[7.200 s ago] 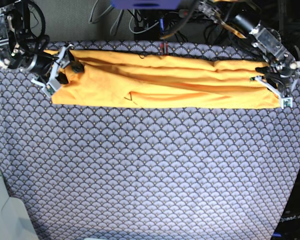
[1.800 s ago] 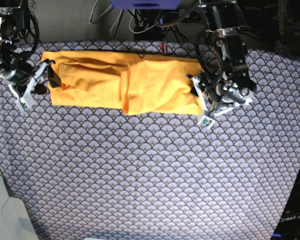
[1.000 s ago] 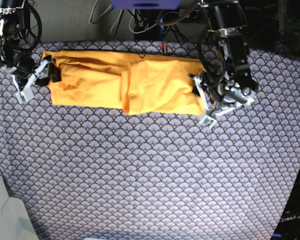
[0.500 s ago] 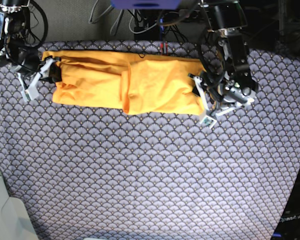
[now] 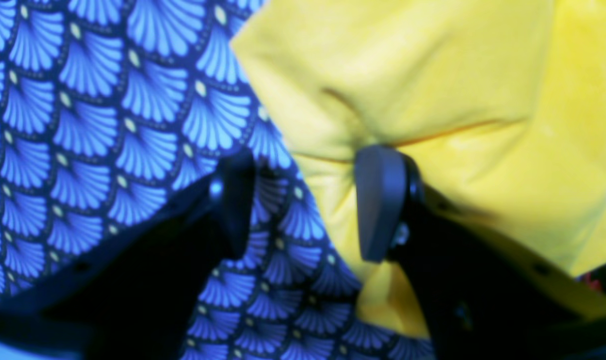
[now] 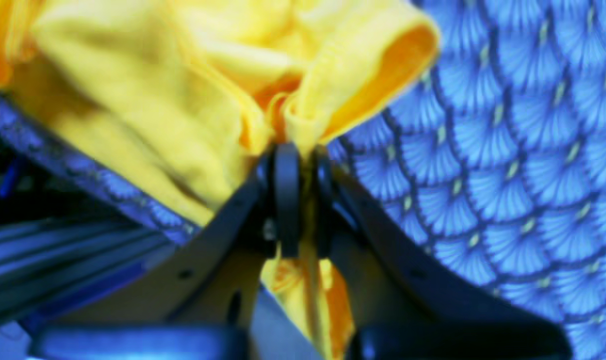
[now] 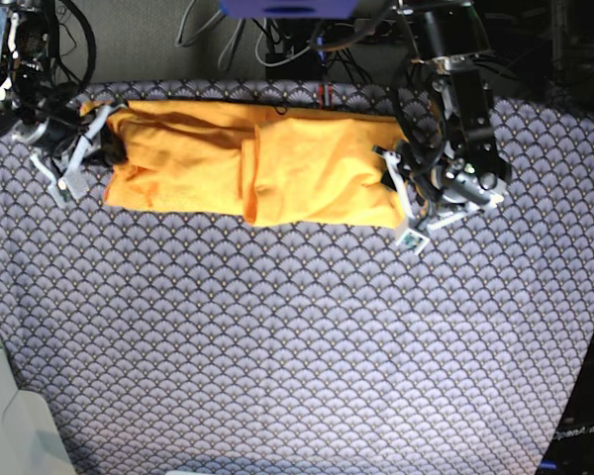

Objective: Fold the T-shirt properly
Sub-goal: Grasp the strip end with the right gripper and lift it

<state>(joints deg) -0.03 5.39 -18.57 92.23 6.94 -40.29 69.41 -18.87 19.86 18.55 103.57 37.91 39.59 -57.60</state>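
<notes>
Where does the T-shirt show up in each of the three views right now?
Base: the T-shirt lies as a folded band across the top of the table.
Left wrist: upper right, its edge between the open end effector jaws.
Right wrist: upper left, bunched cloth pinched in the shut end effector.
Shared landmark: the fan-patterned tablecloth.

— What lies on the patterned tablecloth [image 7: 297, 336]?
— A yellow-orange T-shirt [image 7: 247, 168], folded into a long band near the far edge.
— And the arms?
— The right gripper [image 7: 84, 150] at one end, the left gripper [image 7: 401, 203] at the other.
</notes>
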